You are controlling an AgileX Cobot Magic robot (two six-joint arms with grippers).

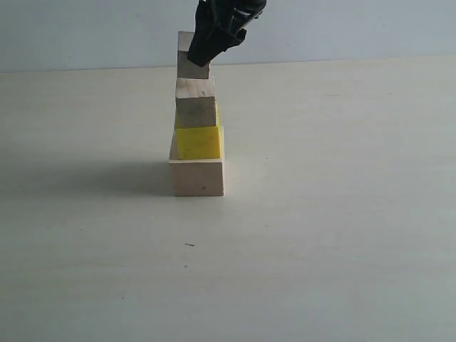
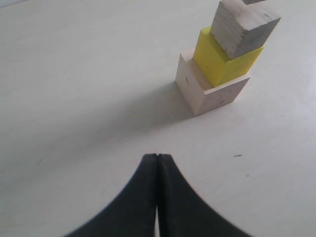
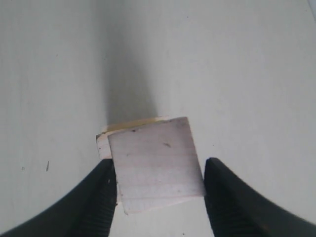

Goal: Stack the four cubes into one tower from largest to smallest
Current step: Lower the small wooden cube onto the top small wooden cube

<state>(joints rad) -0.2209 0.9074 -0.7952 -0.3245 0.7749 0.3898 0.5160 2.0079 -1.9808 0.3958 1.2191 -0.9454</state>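
Right gripper (image 3: 159, 165) straddles the smallest cube (image 3: 154, 160), which is just above the other wooden cube (image 1: 196, 107), not yet on the stack. Its jaws pinch it. Left gripper (image 2: 157, 163), closed on nothing, hangs well apart from the large pale cube (image 2: 212, 94).

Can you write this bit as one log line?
tower: three cubes stacked | small cube: just above, between right jaws | left jaws: shut, apart

The left gripper (image 2: 157, 157) was matte black, with broad fingers (image 2: 136, 202) tapering to rounded tips. The right gripper (image 3: 159, 172) matched.
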